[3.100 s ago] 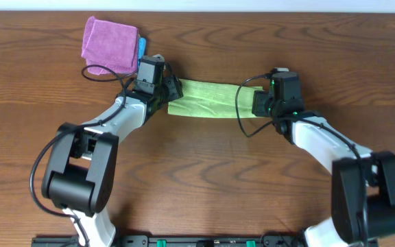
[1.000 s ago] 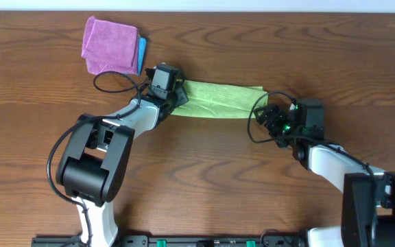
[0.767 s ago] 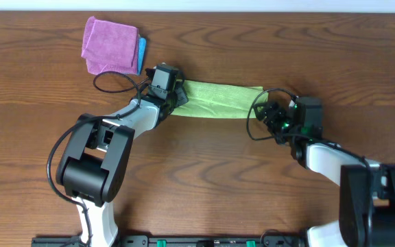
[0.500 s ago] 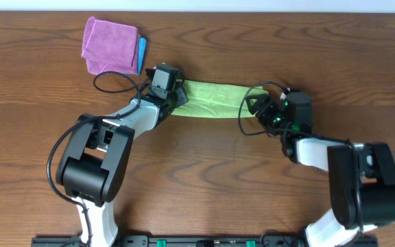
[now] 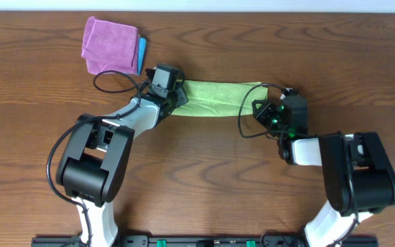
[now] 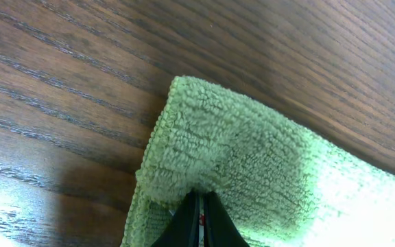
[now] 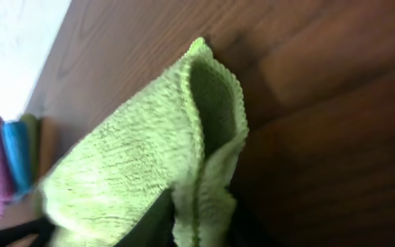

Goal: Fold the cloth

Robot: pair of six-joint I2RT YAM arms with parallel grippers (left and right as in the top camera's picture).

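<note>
On the wooden bench (image 5: 204,178), the yellow-green cloth (image 5: 214,97) is laid as a narrow folded strip between the two arms. Its left end is pinched by the closed left claw (image 5: 179,98), and its right end is gripped by the right claw (image 5: 258,108). Farther back on the left, a purple cloth (image 5: 108,44) is seen with a blue cloth (image 5: 142,51) touching its right edge.
</note>
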